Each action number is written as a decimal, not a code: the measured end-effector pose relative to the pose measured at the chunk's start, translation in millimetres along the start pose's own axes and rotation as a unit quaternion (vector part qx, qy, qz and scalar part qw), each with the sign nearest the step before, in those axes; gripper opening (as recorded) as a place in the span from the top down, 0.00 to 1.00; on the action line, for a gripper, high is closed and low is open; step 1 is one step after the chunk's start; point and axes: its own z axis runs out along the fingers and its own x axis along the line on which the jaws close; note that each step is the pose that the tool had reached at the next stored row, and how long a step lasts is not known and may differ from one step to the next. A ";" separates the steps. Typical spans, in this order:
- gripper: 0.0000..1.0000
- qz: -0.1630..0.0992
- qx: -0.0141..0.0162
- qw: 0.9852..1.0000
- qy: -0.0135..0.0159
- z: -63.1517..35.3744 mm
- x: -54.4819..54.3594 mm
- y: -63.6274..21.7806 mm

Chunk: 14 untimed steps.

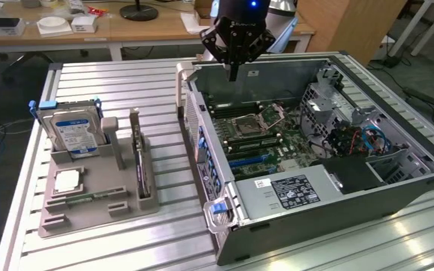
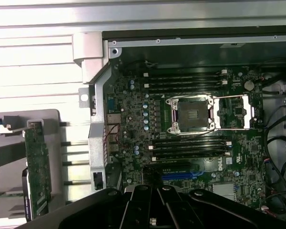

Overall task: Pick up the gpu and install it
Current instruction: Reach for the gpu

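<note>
One card matters here: the gpu (image 1: pixel 138 169), a thin, flat dark circuit card, stands on its long edge in a slot of the grey moulded holder (image 1: pixel 59 223) at the lower left of the exterior view. It is just beside the boxy silver hard drive with a blue label (image 1: pixel 72 132). The black gripper (image 1: pixel 234 72) hangs at the upper middle of that frame, over the far wall of the open dark grey computer case (image 1: pixel 352 214) and well apart from the card. Its fingers are pressed together with nothing between them. Holder and case both rest on the ribbed aluminium surface (image 1: pixel 126 84).

The card looks light and stiff, but probably fragile, since its faces carry small soldered parts and its lower edge should hold the contacts. The safest hold is likely across its thickness on the exposed top edge, near the middle so it hangs level. Bare board is smooth, so a loose pinch could slip or let it tilt. The slot appears to favour a straight upward lift.
</note>
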 end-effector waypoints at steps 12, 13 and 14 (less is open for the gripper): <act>0.90 0.000 0.000 1.000 0.000 -0.2 5.2 -0.4; 0.90 0.000 0.000 1.000 0.000 -0.2 5.7 -0.5; 0.90 0.000 0.000 1.000 0.000 -0.2 6.2 -0.5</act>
